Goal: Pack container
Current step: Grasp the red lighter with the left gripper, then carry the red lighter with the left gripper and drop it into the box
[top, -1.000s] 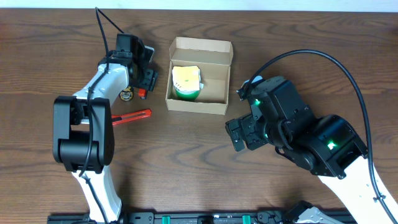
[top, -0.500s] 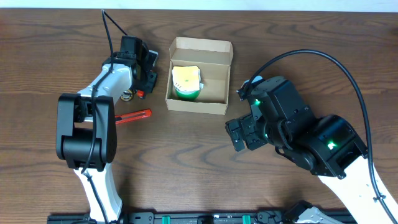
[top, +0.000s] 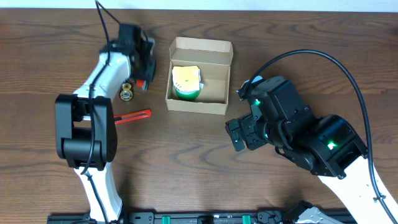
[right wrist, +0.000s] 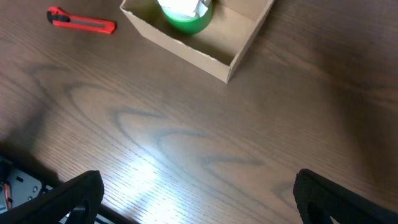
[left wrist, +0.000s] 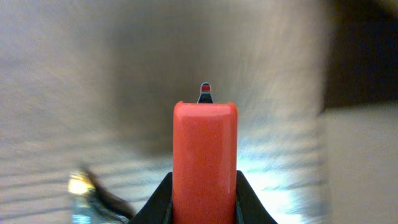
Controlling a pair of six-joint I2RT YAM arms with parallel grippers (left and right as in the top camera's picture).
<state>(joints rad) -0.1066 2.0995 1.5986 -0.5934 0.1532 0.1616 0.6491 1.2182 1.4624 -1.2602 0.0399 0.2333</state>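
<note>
Between the jaws of the left pincer point(top: 144, 76) sits a small red-orange piece point(left wrist: 205, 155), gripped on both of its sides, so the jaws stand narrow around it. The wrist picture is blurred and I cannot tell what kind of tool this piece is; only a small dark tip shows at its far end. Just beside this pincer, toward the base of its own arm, a small round brass-coloured thing point(top: 127, 94) lies on the desk point(top: 186, 168). Further that way lies a red cutter point(top: 132, 116), apart from both.

On the other side of the left pincer, near but not touching, stands the container point(top: 214, 84), a tan cardboard box with its lid flap open. Inside it, in the half nearer to the left pincer, is a green tape roll point(top: 186, 84) with a pale yellow top.

The right pincer point(top: 238, 134) is wide open, with nothing between its fingers point(right wrist: 68, 193). It hangs above the desk, and the container is ahead of it, well apart.
</note>
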